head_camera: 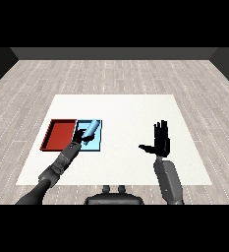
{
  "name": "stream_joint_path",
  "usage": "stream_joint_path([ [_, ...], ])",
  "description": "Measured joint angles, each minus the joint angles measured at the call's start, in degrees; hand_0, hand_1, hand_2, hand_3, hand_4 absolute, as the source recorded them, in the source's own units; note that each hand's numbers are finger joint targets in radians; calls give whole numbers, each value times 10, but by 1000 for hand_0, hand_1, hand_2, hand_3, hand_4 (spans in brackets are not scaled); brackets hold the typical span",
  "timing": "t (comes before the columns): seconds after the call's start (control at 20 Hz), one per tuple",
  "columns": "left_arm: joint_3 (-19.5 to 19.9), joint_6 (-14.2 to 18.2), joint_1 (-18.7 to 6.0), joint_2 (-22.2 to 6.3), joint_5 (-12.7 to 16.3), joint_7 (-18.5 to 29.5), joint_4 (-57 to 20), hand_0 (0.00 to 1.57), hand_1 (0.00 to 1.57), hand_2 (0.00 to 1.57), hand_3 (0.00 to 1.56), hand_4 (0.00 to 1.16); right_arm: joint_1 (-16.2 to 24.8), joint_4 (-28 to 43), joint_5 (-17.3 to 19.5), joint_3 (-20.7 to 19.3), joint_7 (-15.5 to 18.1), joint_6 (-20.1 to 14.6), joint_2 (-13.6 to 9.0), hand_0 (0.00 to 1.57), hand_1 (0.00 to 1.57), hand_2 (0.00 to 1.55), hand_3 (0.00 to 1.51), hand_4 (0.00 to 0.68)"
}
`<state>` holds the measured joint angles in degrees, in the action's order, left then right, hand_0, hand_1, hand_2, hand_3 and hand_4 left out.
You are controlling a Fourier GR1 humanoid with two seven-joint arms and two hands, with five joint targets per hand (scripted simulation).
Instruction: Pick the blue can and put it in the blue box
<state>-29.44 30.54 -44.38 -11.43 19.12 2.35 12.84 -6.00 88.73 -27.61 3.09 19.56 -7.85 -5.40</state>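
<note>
The left hand (79, 136) curls round the tilted blue can (89, 129) over the light blue tray (97, 143), beside the red tray (58, 134), while the right hand (159, 141) hovers spread above the white counter (126, 113).

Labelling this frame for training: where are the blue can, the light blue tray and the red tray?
blue can (90, 129), head view, its side.
light blue tray (97, 143), head view, bare floor.
red tray (59, 135), head view, floor.

matt white table (135, 113), wood-plank floor (111, 74)
</note>
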Motion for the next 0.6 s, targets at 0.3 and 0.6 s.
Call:
stream_joint_path([
  [0.3,49,-2,-24,17,23,-10,-70,236,236,0,0,468,-9,-30,7,-8,9,4,1,0,0,0,0,0],
  [0.6,61,-33,-45,18,15,-7,-104,0,0,0,0,0,-16,-30,7,-13,9,6,4,0,0,0,0,0],
])
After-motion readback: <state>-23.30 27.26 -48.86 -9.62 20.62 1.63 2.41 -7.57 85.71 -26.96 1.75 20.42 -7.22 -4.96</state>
